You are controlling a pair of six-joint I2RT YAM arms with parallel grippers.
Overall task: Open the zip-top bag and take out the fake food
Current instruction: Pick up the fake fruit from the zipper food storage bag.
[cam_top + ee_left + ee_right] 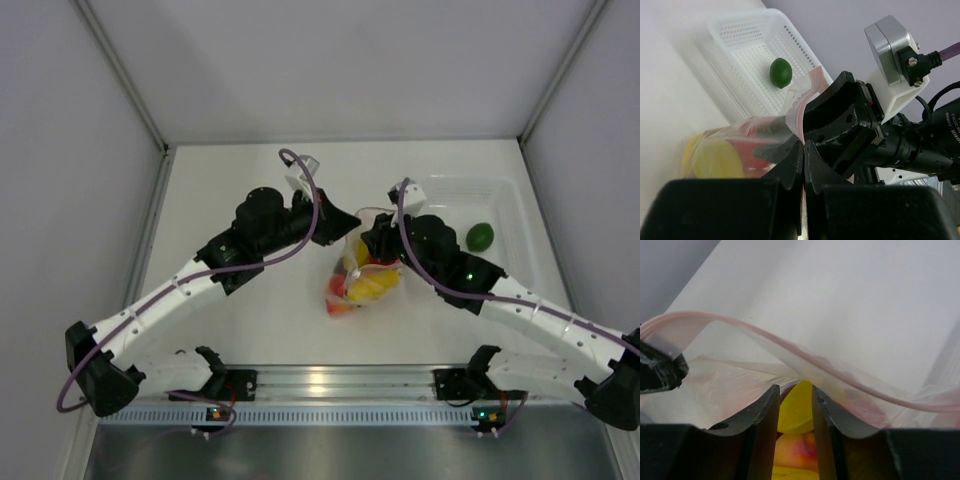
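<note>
The zip-top bag [352, 262] lies mid-table with its mouth lifted, holding fake food [372, 284] in yellow, red and orange. My left gripper [338, 226] is shut on the bag's pink zip edge [801, 112], which shows pinched between the closed jaws of the left gripper [804, 144]. My right gripper [380, 250] reaches into the bag's mouth from the right. In the right wrist view the right gripper [795, 390] is part open, with a yellow piece [796, 410] showing between its fingers, with a peach-coloured piece [795, 450] below. The pink zip strip [790, 347] arches above the fingers.
A rigid white tray [505, 195] stands at the back right with a green lime [480, 236] in it; the lime [780, 72] and the perforated tray [740, 35] also show in the left wrist view. White walls enclose the table on three sides.
</note>
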